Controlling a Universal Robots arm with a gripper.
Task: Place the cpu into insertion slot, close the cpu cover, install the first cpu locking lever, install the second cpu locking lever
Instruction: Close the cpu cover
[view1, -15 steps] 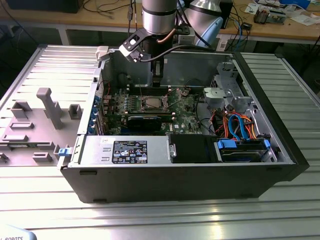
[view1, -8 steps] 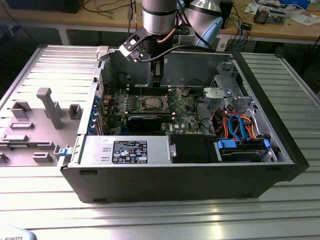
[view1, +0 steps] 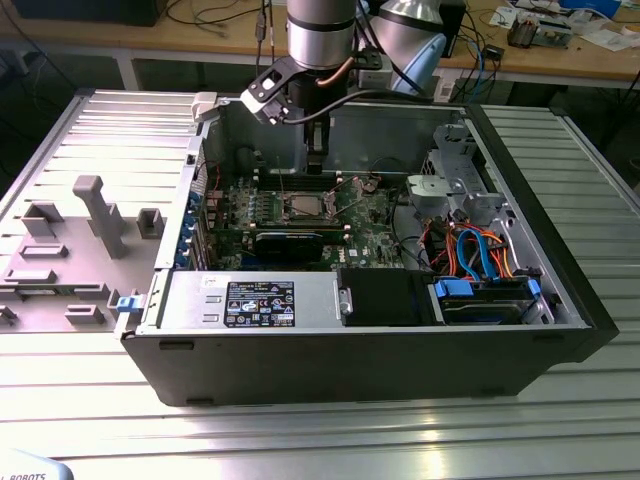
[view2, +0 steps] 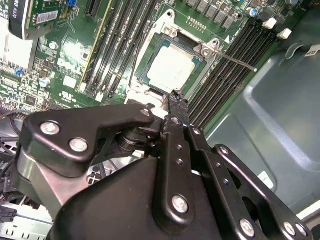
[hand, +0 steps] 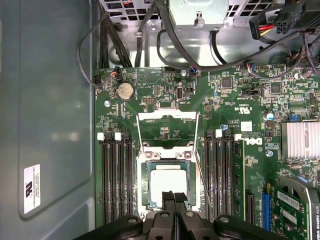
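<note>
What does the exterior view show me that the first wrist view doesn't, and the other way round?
Exterior view: the whole open computer case on a ribbed metal table, the arm reaching in from above. First wrist view: a coin battery, the cpu cover swung open, the shut fingers by the cpu. Both: the cpu lying in the insertion slot between memory slots.

A robotics lab: an opened desktop computer case (view1: 350, 365) lies on a ribbed aluminium table (view1: 320, 440) under a robot arm (view1: 320, 30). At twelve o'clock in the exterior view, a wooden workbench (view1: 570, 62) carries loose cables (view1: 215, 14) and electronics (view1: 535, 30).
</note>
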